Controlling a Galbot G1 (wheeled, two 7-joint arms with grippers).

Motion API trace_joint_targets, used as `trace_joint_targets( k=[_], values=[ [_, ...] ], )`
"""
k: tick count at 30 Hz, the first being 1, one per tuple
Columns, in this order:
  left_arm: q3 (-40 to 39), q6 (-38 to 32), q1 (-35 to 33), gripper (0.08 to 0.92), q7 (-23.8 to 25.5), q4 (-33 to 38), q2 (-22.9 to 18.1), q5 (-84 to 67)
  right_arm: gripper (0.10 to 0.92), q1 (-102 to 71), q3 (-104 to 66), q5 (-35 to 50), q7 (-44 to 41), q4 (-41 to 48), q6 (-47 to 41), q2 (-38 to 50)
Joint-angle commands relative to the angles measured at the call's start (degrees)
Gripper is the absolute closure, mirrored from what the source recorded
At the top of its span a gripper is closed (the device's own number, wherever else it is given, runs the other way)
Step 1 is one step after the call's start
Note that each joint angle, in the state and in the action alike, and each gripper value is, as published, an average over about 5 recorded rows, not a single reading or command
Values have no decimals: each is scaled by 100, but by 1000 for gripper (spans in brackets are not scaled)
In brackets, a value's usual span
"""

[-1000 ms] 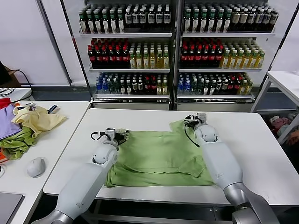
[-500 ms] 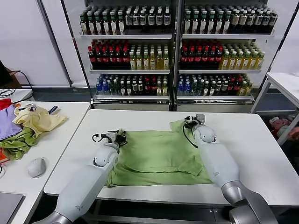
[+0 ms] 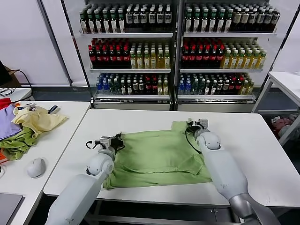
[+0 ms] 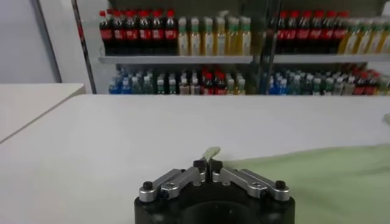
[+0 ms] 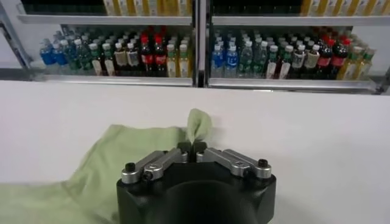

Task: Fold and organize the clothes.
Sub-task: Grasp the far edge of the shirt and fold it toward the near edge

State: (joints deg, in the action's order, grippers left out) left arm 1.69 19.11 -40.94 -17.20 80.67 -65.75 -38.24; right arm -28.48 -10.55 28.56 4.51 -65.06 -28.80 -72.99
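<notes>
The light green shirt (image 3: 157, 154) lies spread on the white table (image 3: 140, 119) in the head view. My left gripper (image 3: 118, 138) is shut on the shirt's far left corner, and a tab of green cloth (image 4: 210, 153) sticks out between its jaws in the left wrist view. My right gripper (image 3: 192, 124) is shut on the shirt's far right corner. In the right wrist view its jaws (image 5: 192, 148) pinch a fold of the shirt (image 5: 116, 158). The red-and-white patch is hidden.
A side table (image 3: 56, 126) at the left holds a pale yellow garment (image 3: 37, 119), purple and darker green cloths (image 3: 16, 140) and a grey mouse (image 3: 36, 167). Shelves of bottles (image 3: 173, 51) stand behind the table. Another white table (image 3: 287, 82) is at the far right.
Both grippers have closed on the shirt's far corners. The left gripper has moved left and slightly nearer, the right gripper slightly right, stretching the far edge of the shirt.
</notes>
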Motion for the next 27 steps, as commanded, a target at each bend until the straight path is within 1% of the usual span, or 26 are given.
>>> trace_joint_targets(
  k=[1, 8, 14, 19, 27],
  values=[
    [561, -530, -1004, 901, 167, 1511, 405, -516, 904, -1097, -383, 283, 14, -2098, -7, 481],
    [846, -418, -1661, 901, 246, 2192, 624, -710, 904, -2101, -986, 424, 75, -3414, -146, 750],
    [1089, -339, -2245, 901, 238, 2545, 611, -689, 904, -3200, -1606, 399, 227, -4167, -273, 796],
    [1230, -157, -2609, 901, 283, 2682, 682, -599, 904, -3891, -1991, 328, 296, -4468, -341, 754],
    [1286, 109, -2832, 901, 324, 2718, 714, -213, 904, -4366, -2140, 190, 373, -4675, -426, 606]
  ],
)
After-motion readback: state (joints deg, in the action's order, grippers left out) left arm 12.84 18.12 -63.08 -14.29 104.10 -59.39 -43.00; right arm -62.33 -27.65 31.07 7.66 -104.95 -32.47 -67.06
